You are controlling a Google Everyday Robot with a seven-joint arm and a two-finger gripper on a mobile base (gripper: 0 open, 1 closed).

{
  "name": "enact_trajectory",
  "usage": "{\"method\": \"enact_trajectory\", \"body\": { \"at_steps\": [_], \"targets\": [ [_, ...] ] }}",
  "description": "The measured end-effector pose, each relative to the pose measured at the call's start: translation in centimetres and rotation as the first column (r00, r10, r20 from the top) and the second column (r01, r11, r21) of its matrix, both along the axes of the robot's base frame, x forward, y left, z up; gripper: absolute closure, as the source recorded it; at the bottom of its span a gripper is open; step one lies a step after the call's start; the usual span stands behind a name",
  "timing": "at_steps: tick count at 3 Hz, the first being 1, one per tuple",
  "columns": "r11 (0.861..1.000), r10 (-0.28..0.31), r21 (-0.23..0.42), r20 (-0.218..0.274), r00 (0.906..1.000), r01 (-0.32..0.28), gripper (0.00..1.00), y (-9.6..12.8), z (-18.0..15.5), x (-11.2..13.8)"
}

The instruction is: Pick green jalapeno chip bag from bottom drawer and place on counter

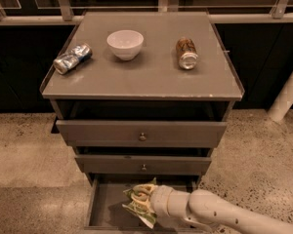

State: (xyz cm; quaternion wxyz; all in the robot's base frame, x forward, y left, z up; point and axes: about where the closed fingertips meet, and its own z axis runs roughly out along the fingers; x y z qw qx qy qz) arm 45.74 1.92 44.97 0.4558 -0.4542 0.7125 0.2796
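The green jalapeno chip bag (139,204) is a crumpled green and pale foil bag held up off the floor of the open bottom drawer (105,204). My gripper (145,199) reaches into that drawer from the lower right on a white arm. It is shut on the bag, and the bag hides most of its fingers. The grey counter (146,74) lies above the drawers.
On the counter lie a crushed silver-blue can (71,58) at the left, a white bowl (125,43) in the middle and a brown can (186,53) at the right. The two upper drawers (141,133) stand partly pulled out above the bag. Speckled floor surrounds the cabinet.
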Motion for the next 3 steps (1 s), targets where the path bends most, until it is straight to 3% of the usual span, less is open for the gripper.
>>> {"method": "enact_trajectory", "body": {
  "at_steps": [1,2,3],
  "targets": [
    [0.999,0.034,-0.045,0.113,0.9930,-0.029,1.00,0.7,7.5,0.4],
    [0.993,0.084,-0.103,0.254,0.9636,-0.059,1.00,2.4,15.2,1.0],
    [0.993,0.084,-0.103,0.254,0.9636,-0.059,1.00,2.4,15.2,1.0]
  ]
}}
